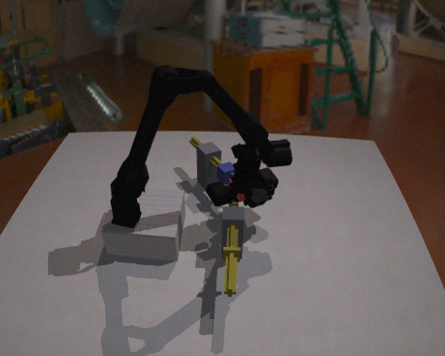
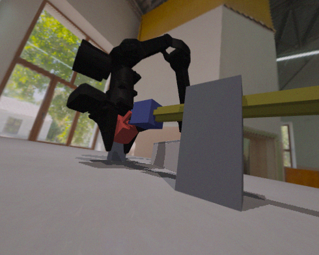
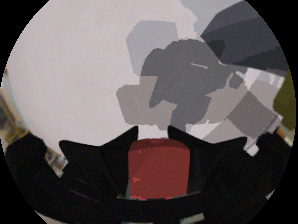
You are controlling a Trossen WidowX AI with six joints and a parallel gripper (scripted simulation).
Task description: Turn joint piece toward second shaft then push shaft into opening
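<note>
The red joint piece (image 1: pixel 241 197) (image 2: pixel 125 131) (image 3: pixel 159 172) hangs tilted downward from the blue hinge part (image 1: pixel 225 173) (image 2: pixel 142 113) on the end of the first yellow shaft (image 1: pixel 195 142) (image 2: pixel 282 104). That shaft runs through the far grey block (image 1: pixel 206 165) (image 2: pixel 211 140). My gripper (image 2: pixel 117 147) (image 3: pixel 153 128) points down and is shut on the red piece, one finger on each side. The second yellow shaft (image 1: pixel 231 272), with a crossbar, passes through the near grey block (image 1: pixel 232 215); a short bit of it shows beyond the block, below the gripper. The fingers hide the piece's opening.
The arm stands on a pale box (image 1: pixel 140 245) (image 2: pixel 166 154) to the left of the shafts in the top view. The near grey block also shows dark at the upper right of the wrist view, with yellow shaft at the right edge. Shadows cross the white table (image 1: pixel 349 272).
</note>
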